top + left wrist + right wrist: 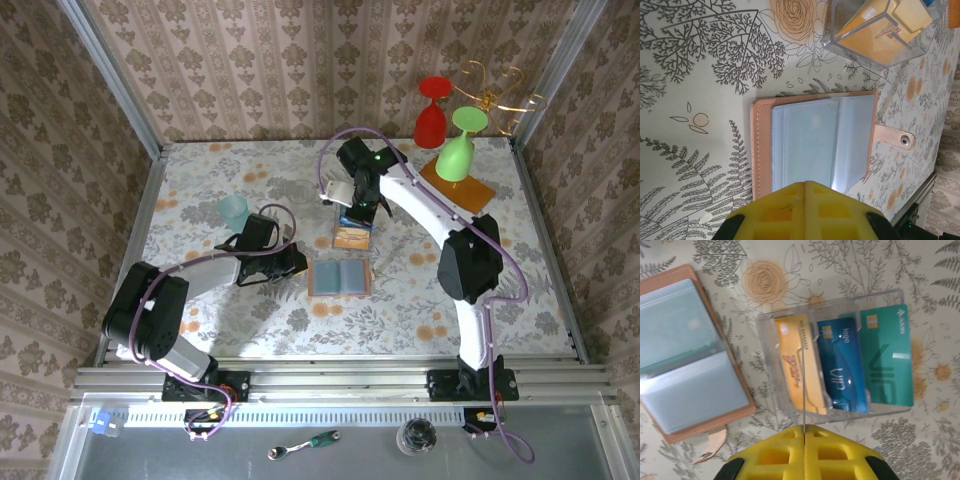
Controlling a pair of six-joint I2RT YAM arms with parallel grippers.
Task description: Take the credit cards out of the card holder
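The card holder point(812, 145) lay open on the desk point(200, 190) just ahead of the nearer left hand point(805, 192), shut and empty. The credit cards point(842, 365) sat in a clear box point(769, 365) by the right hand point(804, 432), shut on one more card.

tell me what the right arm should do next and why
Probably raise the right gripper straight up, away from the clear box: its jaws are shut over the box, where the orange card, blue card and teal card lie, and the open card holder's pockets look empty.
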